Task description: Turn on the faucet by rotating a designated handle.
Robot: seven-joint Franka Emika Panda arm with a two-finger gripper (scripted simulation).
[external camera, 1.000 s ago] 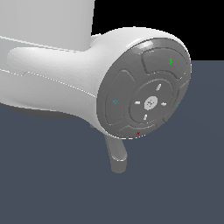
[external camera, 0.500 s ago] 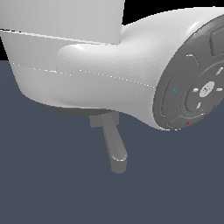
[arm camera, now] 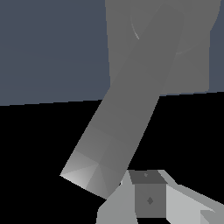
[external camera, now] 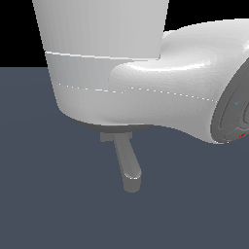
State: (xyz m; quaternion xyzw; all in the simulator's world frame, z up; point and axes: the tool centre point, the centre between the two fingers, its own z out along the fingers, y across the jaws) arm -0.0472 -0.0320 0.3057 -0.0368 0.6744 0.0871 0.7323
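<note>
The white robot arm (external camera: 146, 82) fills most of the exterior view and hides my gripper there. Below it hangs the faucet's thick round spout (external camera: 127, 163), with a bent tip and a small grey stub (external camera: 106, 137) beside its root. In the wrist view the faucet's squarish base block (arm camera: 194, 61) lies far off. A straight grey bar with a flat faceted end, apparently the handle (arm camera: 118, 127), runs from the block toward the camera. My gripper (arm camera: 148, 192) shows only as a grey pad between pale finger parts, right next to the bar's end. Whether they touch is unclear.
A flat dark blue-grey floor (external camera: 44, 194) spreads under the faucet, with black background behind it. The arm's round dark button face (external camera: 233, 116) sits at the exterior view's right edge.
In the exterior view the arm has swung toward the right, carrying the round button face almost out of frame. More of the spout shows beneath it.
</note>
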